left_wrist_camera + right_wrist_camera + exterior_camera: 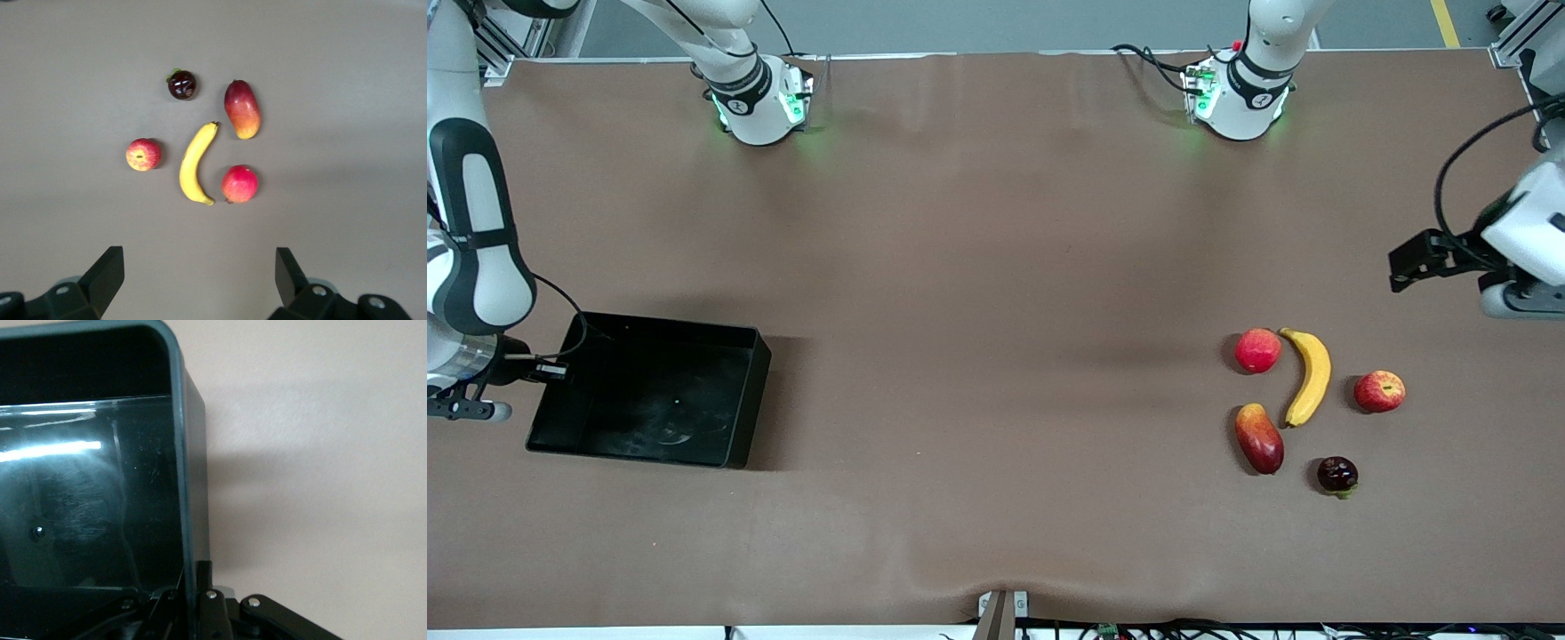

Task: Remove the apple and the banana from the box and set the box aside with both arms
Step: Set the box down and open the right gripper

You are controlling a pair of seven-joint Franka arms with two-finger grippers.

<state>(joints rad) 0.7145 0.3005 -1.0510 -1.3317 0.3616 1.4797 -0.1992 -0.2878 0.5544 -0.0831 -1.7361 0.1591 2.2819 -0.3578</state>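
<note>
The yellow banana (pixel 1309 375) and the red apple with yellowish patches (pixel 1379 391) lie on the brown table toward the left arm's end. The left wrist view shows the banana (pixel 193 163) and the apple (pixel 143 155) too. My left gripper (pixel 1409 262) hangs open and empty above the table beside the fruit group, its jaws wide apart in the left wrist view (pixel 199 261). The black box (pixel 756 391) sits toward the right arm's end. My right gripper (pixel 551 369) is shut on the box's end wall (pixel 180 453), with the rim between its fingers (pixel 203 573).
A plain pinkish-red round fruit (pixel 1257 350), a red-orange mango (pixel 1259 437) and a small dark purple fruit (pixel 1337 474) lie round the banana. The box holds nothing. Both arm bases stand along the table edge farthest from the front camera.
</note>
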